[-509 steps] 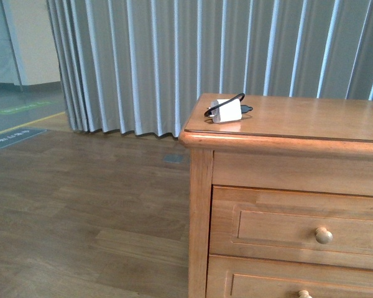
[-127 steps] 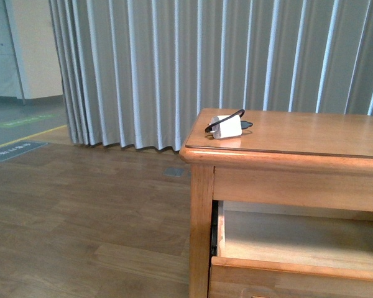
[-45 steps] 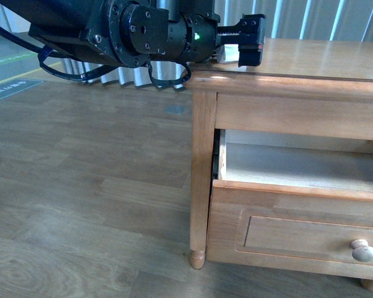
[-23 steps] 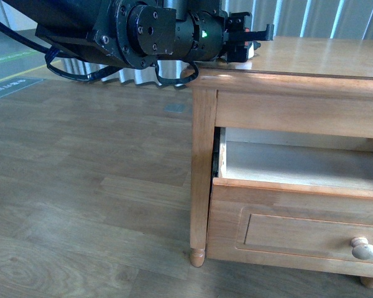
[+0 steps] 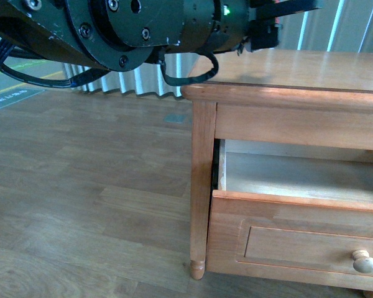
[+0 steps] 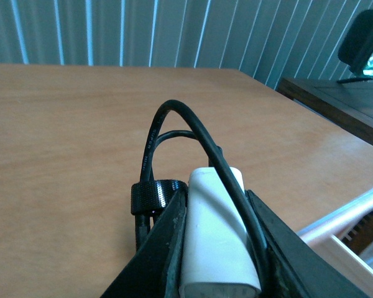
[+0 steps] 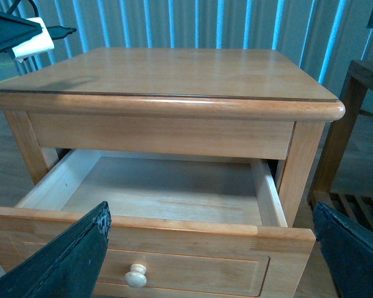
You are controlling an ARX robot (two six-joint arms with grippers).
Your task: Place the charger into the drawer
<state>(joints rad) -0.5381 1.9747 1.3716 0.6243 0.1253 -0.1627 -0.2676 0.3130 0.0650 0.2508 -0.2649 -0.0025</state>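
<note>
Now you are in the carrying step, as I read it. Your left gripper is clamped on the charger: the white body is pinched between both fingers in the lower middle of the left wrist frame. The black cable arches up over it, and a black strap bundles the loop. In the right wrist view the charger shows at the upper left corner, held above the cabinet top rather than resting on it, with a shadow on the wood beneath. The drawer stands pulled out across the lower half of that frame, its floor bare and its knob at the bottom. Your right gripper is spread wide and grasps nothing; its fingers sit at the bottom corners. So the pick looks done and the placing is not. Next you need to bring the left arm out past the front lip of the top, then lower it into the drawer before you release. Mind the cable loop, which could snag on the rim.
</note>
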